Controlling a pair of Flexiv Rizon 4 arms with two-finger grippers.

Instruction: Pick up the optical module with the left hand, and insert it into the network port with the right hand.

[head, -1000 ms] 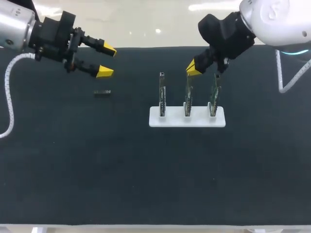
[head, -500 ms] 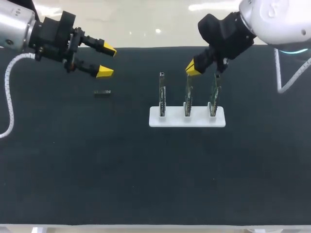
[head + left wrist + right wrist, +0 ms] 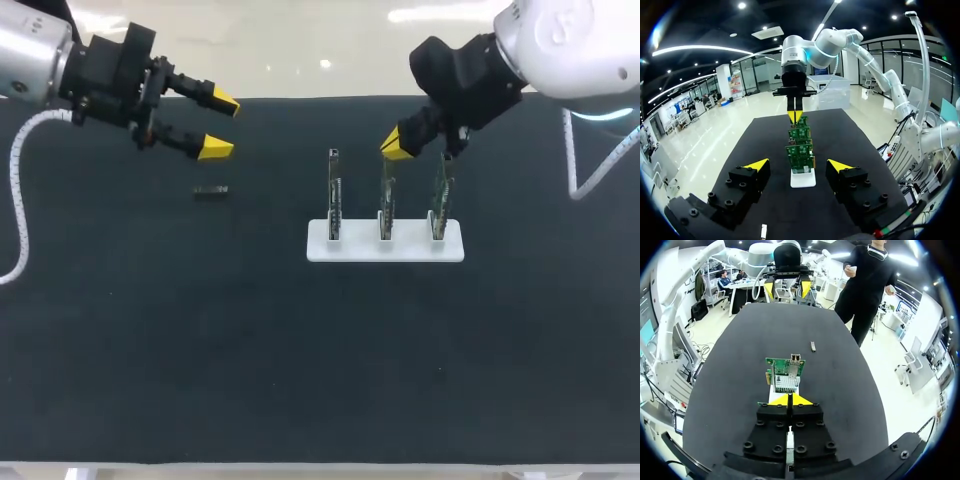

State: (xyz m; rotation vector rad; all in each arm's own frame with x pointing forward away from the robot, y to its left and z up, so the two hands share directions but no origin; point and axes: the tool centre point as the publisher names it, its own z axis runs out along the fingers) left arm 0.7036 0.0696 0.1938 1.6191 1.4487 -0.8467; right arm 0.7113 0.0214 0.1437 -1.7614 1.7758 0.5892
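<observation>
The optical module is a small dark bar lying on the black mat; it also shows far ahead in the right wrist view and under the fingers in the left wrist view. My left gripper hangs open just behind and above it, nothing between its yellow tips. Three green network cards stand upright in a white holder. My right gripper is shut and empty, tips together above the middle card. The nearest card's port faces up.
The black mat covers the table. A white cable loops from my left arm at the left edge. Another cable lies at the far right.
My right gripper has drifted very slightly; the left arm, the module and the cards stay as they were.
</observation>
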